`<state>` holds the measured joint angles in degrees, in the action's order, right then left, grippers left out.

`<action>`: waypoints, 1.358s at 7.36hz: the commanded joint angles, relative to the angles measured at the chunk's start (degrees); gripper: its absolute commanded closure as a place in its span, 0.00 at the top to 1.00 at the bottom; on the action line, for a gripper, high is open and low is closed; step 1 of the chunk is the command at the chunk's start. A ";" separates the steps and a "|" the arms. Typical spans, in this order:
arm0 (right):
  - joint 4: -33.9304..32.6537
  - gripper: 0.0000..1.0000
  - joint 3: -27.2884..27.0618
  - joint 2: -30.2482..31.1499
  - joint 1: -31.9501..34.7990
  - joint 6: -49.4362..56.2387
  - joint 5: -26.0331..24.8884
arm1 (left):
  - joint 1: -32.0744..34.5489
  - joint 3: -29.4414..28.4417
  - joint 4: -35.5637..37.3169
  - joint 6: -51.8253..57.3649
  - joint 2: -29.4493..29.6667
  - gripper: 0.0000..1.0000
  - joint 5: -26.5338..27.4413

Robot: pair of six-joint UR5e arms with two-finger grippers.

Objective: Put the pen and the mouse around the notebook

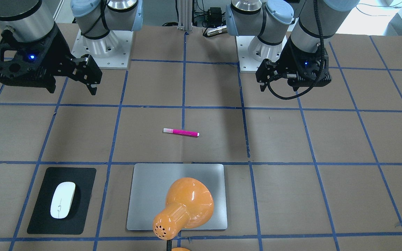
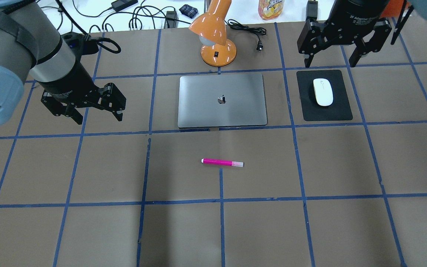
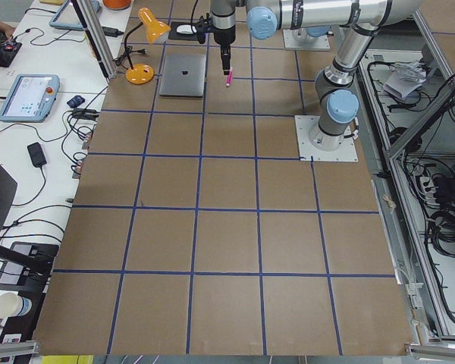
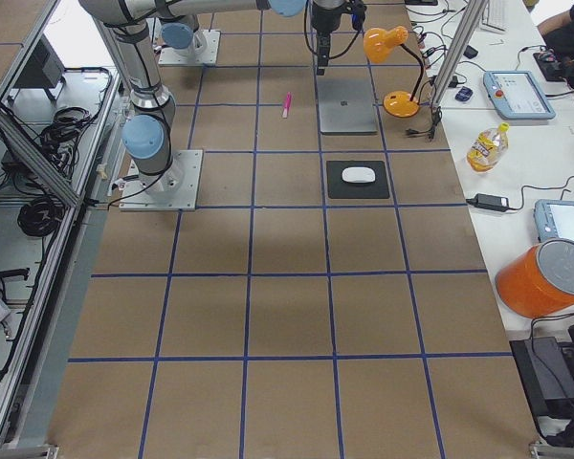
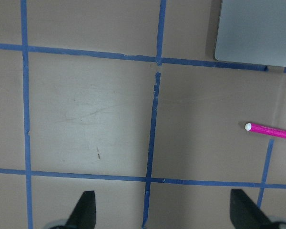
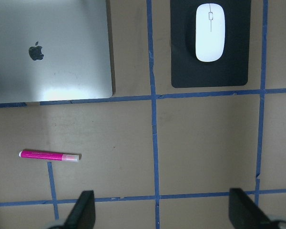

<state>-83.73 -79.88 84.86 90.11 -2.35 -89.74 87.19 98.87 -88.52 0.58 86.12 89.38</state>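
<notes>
Orange lamp (image 1: 187, 205) head is closest to front cam, hanging over the far part of notebook (image 1: 148, 195); lamp base sits just past notebook's far edge. Notebook is flat, lid shut, on paper-covered table (image 2: 87, 230). Pen (image 2: 222, 162) lies on bare paper on robot-near side of notebook, approx. parallel to its near edge, not touching, pale cap pointing right. Mouse (image 2: 323, 92) rests on black mat (image 2: 324, 113), right of notebook, w/ a gap between. L gripper (image 2: 98, 118): fingers spread wide, nothing between them, raised off table left of notebook and pen. R gripper (image 2: 330, 62): likewise wide, empty, up in the air on mat side.
</notes>
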 commanded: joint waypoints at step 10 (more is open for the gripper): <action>-0.03 1.00 0.08 -0.22 0.06 0.15 -0.09 | -0.01 -9.31 -5.26 0.83 1.69 1.00 5.50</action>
<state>-83.67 -79.80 84.73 90.18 -2.20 -89.96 87.06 89.69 -92.81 1.14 88.77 91.39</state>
